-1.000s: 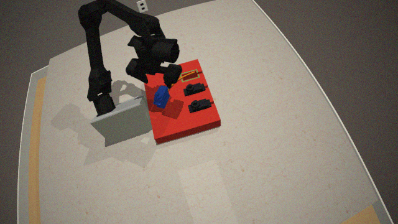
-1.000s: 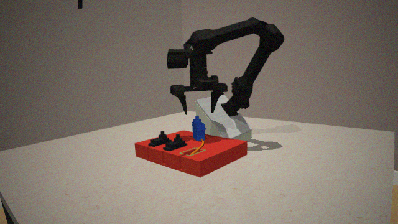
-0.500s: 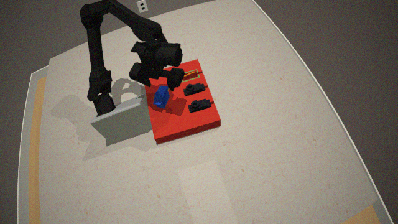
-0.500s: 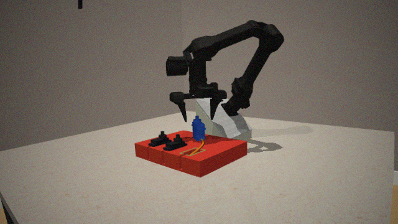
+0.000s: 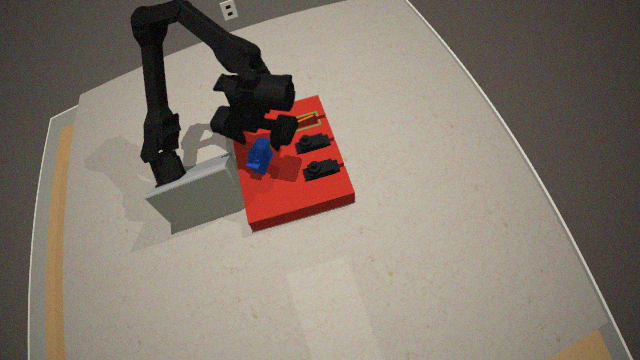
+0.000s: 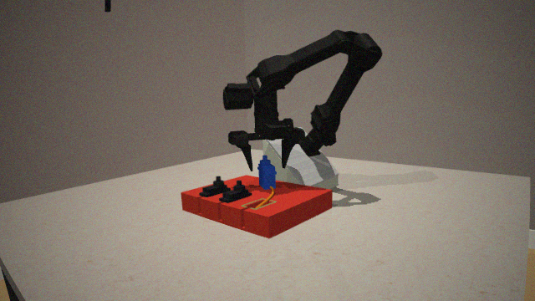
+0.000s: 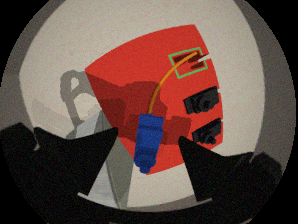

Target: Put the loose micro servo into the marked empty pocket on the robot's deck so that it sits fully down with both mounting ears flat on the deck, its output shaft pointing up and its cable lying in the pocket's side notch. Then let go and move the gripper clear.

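The loose blue servo [image 5: 259,157] [image 6: 267,173] [image 7: 149,135] stands upright on the red deck [image 5: 295,202] [image 6: 298,196] [image 7: 145,57], shaft up. Its orange cable [image 6: 272,194] [image 7: 162,82] runs from its lower end to the pocket. The pocket's green outline [image 5: 308,128] [image 6: 265,206] [image 7: 193,73] surrounds a recess; no servo body is in it, and the cable's end lies over it. My gripper [image 5: 261,145] [image 6: 267,169] [image 7: 149,135] is open and points down. Its fingertips are apart on either side of the servo's upper part in the exterior view; contact does not show.
Two black servos [image 5: 313,143] [image 5: 321,169] [image 6: 235,193] [image 6: 214,188] [image 7: 202,100] [image 7: 207,132] sit in the deck beside the pocket, in a row with it. The grey wedge-shaped arm base [image 5: 205,197] [image 6: 303,167] [image 7: 120,172] stands close to the deck's edge.
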Controlling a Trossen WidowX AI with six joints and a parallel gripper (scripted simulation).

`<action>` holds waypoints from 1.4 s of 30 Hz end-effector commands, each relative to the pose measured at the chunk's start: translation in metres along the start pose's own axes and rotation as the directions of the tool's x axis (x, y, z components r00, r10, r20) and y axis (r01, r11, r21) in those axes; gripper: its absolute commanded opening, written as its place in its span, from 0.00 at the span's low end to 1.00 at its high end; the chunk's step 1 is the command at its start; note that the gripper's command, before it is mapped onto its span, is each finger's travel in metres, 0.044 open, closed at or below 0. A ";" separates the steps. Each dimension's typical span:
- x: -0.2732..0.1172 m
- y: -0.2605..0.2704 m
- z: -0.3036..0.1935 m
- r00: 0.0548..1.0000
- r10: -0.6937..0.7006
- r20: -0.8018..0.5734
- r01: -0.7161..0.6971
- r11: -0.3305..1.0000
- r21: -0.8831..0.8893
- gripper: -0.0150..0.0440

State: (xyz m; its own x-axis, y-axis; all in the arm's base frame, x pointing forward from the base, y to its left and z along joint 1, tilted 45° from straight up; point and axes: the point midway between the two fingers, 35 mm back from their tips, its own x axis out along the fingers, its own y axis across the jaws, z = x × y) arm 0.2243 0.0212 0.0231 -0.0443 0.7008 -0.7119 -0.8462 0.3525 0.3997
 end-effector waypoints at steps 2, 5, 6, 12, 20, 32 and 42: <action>0.002 0.001 0.000 1.000 0.003 0.003 -0.003 1.000 0.008 0.78; 0.002 0.001 0.000 1.000 0.003 0.003 -0.003 1.000 0.008 0.64; 0.002 0.001 0.000 1.000 0.003 0.003 -0.003 1.000 0.008 0.60; 0.002 0.001 0.000 1.000 0.003 0.003 -0.003 1.000 0.008 0.43; -0.016 0.002 -0.001 1.000 0.002 0.002 -0.002 1.000 0.008 0.25; -0.028 0.013 -0.003 1.000 0.003 0.002 -0.003 1.000 0.009 0.25; -0.028 -0.010 0.008 1.000 0.002 0.003 -0.002 1.000 0.008 0.25</action>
State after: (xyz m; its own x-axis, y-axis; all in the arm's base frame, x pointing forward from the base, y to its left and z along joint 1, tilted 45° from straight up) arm 0.2241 0.0056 0.0432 -0.0607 0.7061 -0.7055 -0.8384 0.3475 0.4199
